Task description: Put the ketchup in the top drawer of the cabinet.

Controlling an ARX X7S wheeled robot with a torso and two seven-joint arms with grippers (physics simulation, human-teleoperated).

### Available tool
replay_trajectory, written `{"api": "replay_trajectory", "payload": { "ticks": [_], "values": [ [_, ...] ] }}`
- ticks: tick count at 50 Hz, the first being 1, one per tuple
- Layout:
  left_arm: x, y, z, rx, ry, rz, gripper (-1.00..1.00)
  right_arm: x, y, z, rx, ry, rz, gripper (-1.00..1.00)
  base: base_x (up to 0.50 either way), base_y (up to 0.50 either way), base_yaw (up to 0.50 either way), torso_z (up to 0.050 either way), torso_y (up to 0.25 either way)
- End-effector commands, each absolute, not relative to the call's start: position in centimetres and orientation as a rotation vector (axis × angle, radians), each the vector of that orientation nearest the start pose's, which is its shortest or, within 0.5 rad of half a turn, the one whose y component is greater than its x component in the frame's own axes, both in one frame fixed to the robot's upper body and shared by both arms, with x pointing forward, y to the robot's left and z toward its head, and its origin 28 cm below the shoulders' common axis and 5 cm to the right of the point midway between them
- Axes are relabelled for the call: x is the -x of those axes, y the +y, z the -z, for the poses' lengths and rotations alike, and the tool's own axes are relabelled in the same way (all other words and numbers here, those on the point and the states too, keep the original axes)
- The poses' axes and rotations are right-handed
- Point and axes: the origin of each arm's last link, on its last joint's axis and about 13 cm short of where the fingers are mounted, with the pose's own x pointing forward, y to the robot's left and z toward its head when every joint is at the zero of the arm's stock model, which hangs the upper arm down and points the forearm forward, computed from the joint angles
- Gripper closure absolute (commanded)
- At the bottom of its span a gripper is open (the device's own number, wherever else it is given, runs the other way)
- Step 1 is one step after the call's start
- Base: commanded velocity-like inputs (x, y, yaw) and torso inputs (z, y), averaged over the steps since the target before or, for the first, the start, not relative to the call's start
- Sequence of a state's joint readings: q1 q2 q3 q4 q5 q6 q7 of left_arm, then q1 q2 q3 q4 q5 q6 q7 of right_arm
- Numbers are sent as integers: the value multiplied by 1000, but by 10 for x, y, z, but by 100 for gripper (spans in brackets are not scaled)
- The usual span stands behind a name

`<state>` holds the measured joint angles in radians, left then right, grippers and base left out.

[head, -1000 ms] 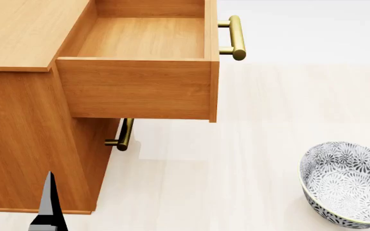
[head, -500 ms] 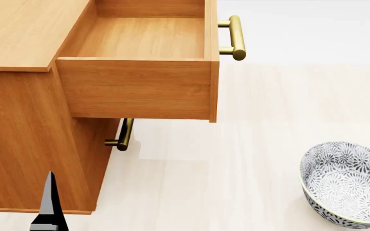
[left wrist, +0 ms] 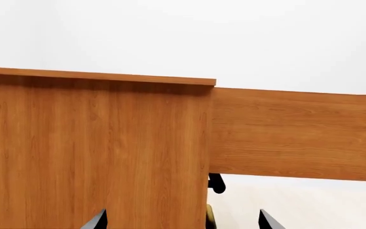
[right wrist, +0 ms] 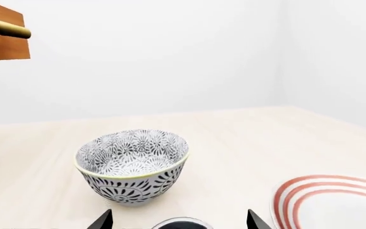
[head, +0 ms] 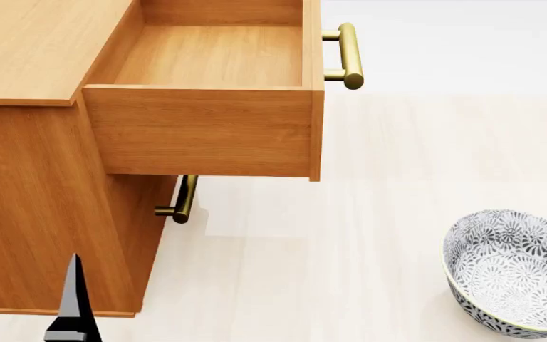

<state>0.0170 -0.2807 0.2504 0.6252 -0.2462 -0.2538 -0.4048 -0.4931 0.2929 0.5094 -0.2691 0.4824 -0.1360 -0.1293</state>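
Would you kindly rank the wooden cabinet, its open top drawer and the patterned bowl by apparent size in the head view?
1. Orange-brown wooden cabinet
2. Open top drawer
3. Grey-patterned bowl, partly cropped and nearer the camera, yet clearly smallest.

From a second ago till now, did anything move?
Almost nothing. The left gripper's finger at the bottom of the head view seems to have dipped very slightly. The top drawer stays pulled open and empty, the bowl has not moved, and nothing was grabbed or let go.

Bright even light; sharp renders; soft shadow under top drawer; no glare
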Motion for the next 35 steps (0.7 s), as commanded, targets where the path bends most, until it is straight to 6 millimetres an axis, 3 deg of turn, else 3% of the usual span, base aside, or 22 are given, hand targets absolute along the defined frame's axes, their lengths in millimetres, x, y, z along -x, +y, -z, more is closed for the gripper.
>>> {"api": "replay_trajectory", "payload": {
  "ticks": [1,35],
  "values": [
    [-184,193,-113,54,-262,-9,-100,-90,-248,-43,1,-73,260,-100,0,0,0,0,0],
    [-184,193,-111,55,-259,-13,-100,-97,-251,-19,-19,-37,277,-100,0,0,0,0,0]
  ]
}}
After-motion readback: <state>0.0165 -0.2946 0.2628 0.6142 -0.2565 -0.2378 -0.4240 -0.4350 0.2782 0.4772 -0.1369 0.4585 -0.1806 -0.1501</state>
